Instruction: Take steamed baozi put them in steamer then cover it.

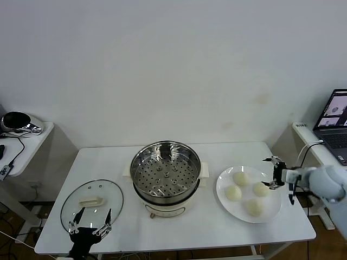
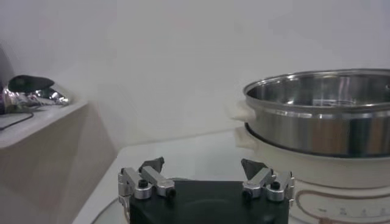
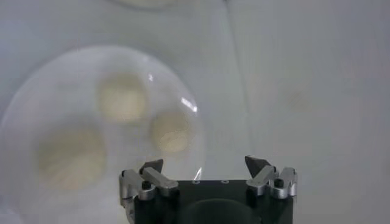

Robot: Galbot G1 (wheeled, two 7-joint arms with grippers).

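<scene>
You see a white table (image 1: 217,227) by a white wall (image 1: 173,65); cover (image 1: 91,205) handle lies left-right; left gripper (image 1: 90,223) and right gripper (image 1: 279,174) spread.

Head view high, overlooking table (image 1: 190,227); wrist views low, close.

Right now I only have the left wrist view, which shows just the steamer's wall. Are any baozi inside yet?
Observer: No. The steamer tray is bare; all four baozi lie on a plate to its right.
Operator: Where is the right gripper?
Observer: The right gripper is open at the plate's right edge, holding nothing.
Operator: And the lid?
Observer: The lid lies flat on the table left of the steamer, with the open left gripper over its near edge.
</scene>
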